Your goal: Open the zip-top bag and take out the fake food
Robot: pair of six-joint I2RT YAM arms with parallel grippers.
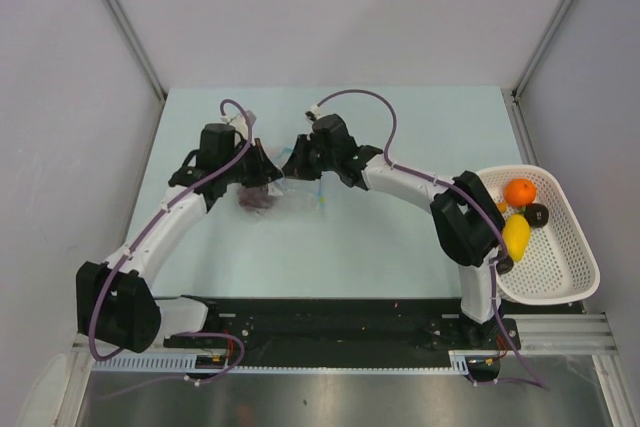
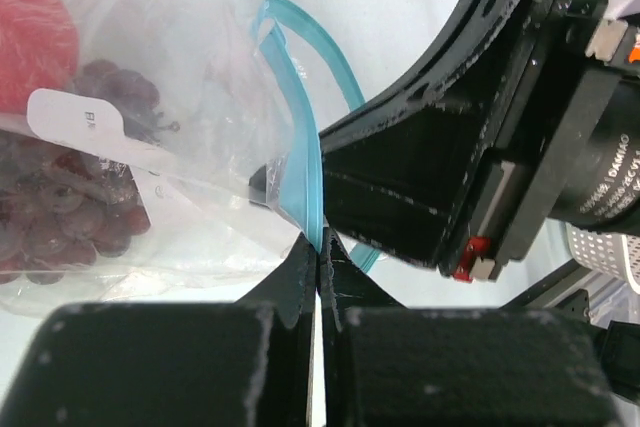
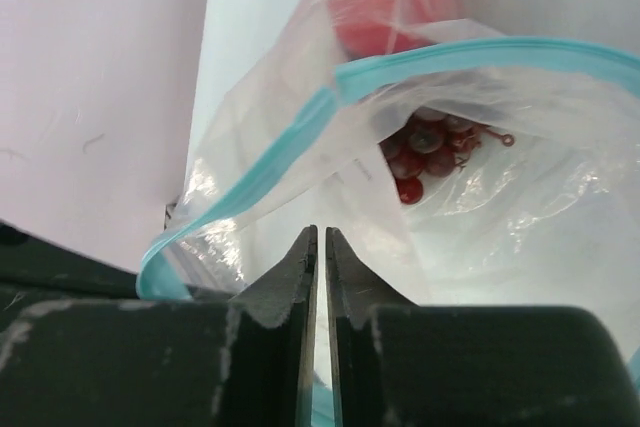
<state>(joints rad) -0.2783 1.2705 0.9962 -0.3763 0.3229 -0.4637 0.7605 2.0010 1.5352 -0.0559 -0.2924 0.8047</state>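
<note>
Teal-lipped zip-top bag [image 1: 278,193] sits mid-worktop [image 1: 330,247] with fake food [image 2: 60,207] inside, one lip pinched by the closed left fingers [image 2: 290,282], the closed right fingers [image 3: 285,282] reaching in between the lips, apparently to pull its mouth apart.

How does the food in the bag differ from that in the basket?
Bag food is a red ball and purple grapes; basket food is an orange, a yellow piece and a dark one. Bag food sits mid-table under plastic; basket food lies loose at the right. Both are toy fruit.
</note>
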